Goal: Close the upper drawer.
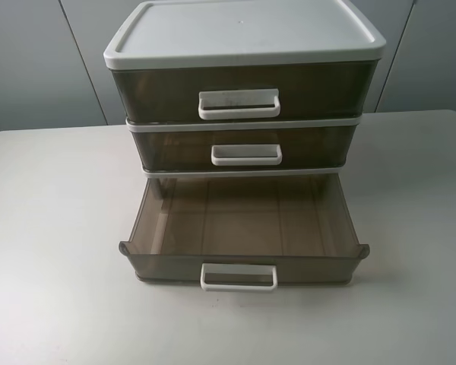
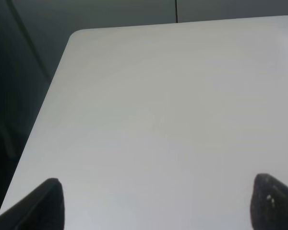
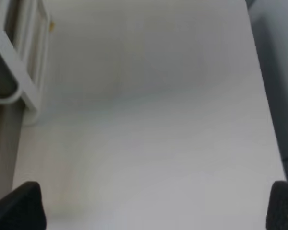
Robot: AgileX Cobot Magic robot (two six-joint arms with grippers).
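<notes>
Exterior high view: a three-drawer cabinet with a white lid (image 1: 243,30) stands on a pale grey table (image 1: 53,251). The upper drawer (image 1: 311,87), of smoky brown plastic, sits directly under the lid, its front level with the white frame and its white loop handle (image 1: 239,104) centred on the front. The middle drawer (image 1: 319,144) is likewise pushed in. The lowest drawer (image 1: 319,268) is pulled well out over the table, its inside bare. Neither arm shows in this view. Left wrist view: the left gripper (image 2: 158,206) is released – dark fingertips (image 2: 43,206) spread wide over bare table, grasping nothing. Right wrist view: the right gripper (image 3: 156,206) is likewise spread wide and unladen, with a blurred part of the cabinet's white frame (image 3: 19,81) off to one side.
</notes>
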